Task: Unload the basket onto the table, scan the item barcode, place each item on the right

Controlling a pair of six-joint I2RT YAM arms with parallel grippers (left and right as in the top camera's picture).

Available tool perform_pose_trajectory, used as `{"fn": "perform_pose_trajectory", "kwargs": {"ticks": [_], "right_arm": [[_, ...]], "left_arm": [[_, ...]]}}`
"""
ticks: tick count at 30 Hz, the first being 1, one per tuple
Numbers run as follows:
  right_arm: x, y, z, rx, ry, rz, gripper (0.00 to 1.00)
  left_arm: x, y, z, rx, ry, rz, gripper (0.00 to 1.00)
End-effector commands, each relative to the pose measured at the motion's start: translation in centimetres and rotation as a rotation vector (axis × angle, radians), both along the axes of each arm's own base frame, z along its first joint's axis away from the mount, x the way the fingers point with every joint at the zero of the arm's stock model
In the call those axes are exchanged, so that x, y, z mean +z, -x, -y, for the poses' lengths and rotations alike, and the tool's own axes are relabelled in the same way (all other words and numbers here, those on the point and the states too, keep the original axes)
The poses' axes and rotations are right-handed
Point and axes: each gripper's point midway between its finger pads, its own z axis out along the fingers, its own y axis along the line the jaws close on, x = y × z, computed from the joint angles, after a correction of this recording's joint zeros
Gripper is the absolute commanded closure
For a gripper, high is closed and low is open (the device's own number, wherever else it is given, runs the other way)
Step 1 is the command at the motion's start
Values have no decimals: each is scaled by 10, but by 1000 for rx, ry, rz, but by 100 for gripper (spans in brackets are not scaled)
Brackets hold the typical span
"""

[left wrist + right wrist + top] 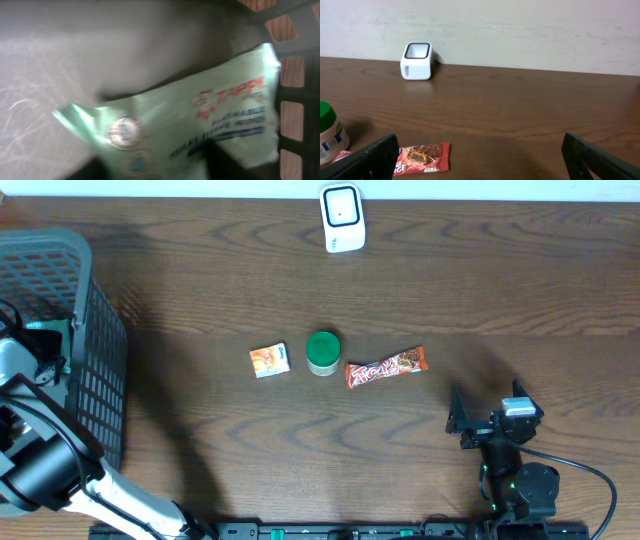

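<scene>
My left pincer (47,347) is down inside the grey basket (100,370) at the left edge of the overhead view, right against a pale green packet of wipes (200,125). In the left wrist view that packet fills the centre and right of the frame. It lies tilted on the basket floor, with its upper right corner up by the lattice wall. The view is blurred and my fingers do not show clearly, but this pincer is about half open; I cannot tell whether it has hold of the packet.

My right pincer (485,160) sits at the lower right of the overhead view, jaws spread wide, with nothing between them and touching nothing. Its two dark fingers (375,157) frame the bottom corners of the right wrist view.

The white scanner (341,218) stands at the top centre of the table (500,290). In mid-frame lie a small orange box (269,361), a green-lidded jar (323,352) and a red snack bar (386,367), in a row.
</scene>
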Motion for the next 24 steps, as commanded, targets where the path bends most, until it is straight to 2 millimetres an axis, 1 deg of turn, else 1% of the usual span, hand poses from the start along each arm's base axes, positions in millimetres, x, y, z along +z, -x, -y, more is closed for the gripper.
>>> {"fn": "perform_pose_trajectory", "kwargs": {"ticks": [1, 2, 4, 6, 8, 11, 13, 14, 15, 16, 18, 21, 24], "right_arm": [[0, 0, -3, 12, -14, -1, 1], [0, 0, -3, 12, -14, -1, 1], [0, 0, -3, 12, -14, -1, 1], [0, 0, -3, 12, -14, -1, 1], [0, 0, -3, 12, -14, -1, 1], [0, 0, -3, 12, -14, -1, 1], [0, 0, -3, 12, -14, -1, 1], [0, 0, -3, 12, -14, -1, 1], [0, 0, -3, 12, -14, -1, 1], [0, 0, -3, 12, -14, -1, 1], [0, 0, -3, 12, -14, -1, 1], [0, 0, -3, 12, -14, -1, 1], [0, 0, -3, 12, -14, -1, 1]], "left_arm": [[-52, 11, 25, -13, 120, -80, 87], [-52, 11, 25, -16, 119, -80, 93], [-50, 10, 27, -30, 126, -72, 93], [-44, 5, 29, -69, 123, -54, 93], [-31, 3, 30, -104, 107, -36, 93], [5, 5, 28, -97, 69, 1, 93], [44, 11, 23, -84, 21, 50, 93], [58, 13, 22, -79, 2, 68, 93], [83, 18, 20, -68, -31, 100, 93], [102, 23, 19, -61, -59, 126, 93], [147, 38, 21, -41, -122, 185, 93], [202, 62, 30, -15, -203, 258, 93], [250, 85, 50, -1, -275, 335, 93]]}}
